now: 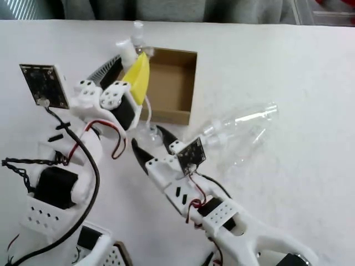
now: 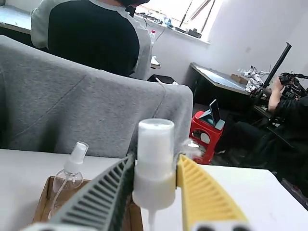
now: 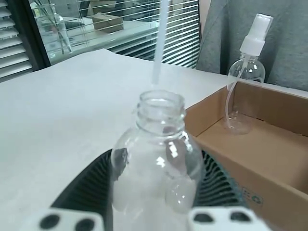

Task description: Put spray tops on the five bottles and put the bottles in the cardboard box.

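Observation:
My left gripper (image 1: 129,54), with one yellow and one grey finger, is shut on a white spray top (image 2: 155,139) above the near left corner of the cardboard box (image 1: 191,83). The top's thin tube (image 3: 161,38) hangs down and ends just above the open mouth of a clear bottle (image 3: 159,163). That bottle (image 1: 148,131) stands upright on the table in front of the box, and my right gripper (image 1: 151,139) is shut on it with its black fingers on either side. A second bottle with a spray top (image 3: 245,72) stands in the box's far left corner.
Clear bottles (image 1: 244,119) lie on their sides on the table to the right of the box, close to my right arm. A grey chair back (image 2: 72,110) stands behind the table's far edge.

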Controlling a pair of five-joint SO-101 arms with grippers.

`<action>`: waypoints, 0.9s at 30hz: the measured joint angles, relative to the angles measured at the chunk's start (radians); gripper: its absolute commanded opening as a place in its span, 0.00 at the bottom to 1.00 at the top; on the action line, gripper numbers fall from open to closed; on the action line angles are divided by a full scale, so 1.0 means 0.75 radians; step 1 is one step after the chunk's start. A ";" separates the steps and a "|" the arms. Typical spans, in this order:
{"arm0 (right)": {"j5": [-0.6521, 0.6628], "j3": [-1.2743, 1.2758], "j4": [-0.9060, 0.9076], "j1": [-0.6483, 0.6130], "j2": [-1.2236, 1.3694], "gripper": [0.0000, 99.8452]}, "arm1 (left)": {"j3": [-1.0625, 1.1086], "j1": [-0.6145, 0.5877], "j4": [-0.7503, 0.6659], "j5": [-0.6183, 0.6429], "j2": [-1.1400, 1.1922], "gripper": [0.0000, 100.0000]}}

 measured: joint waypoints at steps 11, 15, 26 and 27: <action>0.000 0.000 0.000 0.000 0.000 0.04 | 0.031 0.000 0.000 0.000 0.000 0.11; 0.000 0.000 0.000 0.000 0.000 0.04 | 0.090 0.000 0.000 0.000 0.000 0.11; 0.000 0.000 0.000 0.000 0.000 0.04 | 0.293 0.000 -0.104 0.000 0.000 0.11; 0.000 0.000 0.000 0.000 0.000 0.04 | 0.301 0.000 -0.106 0.000 0.000 0.11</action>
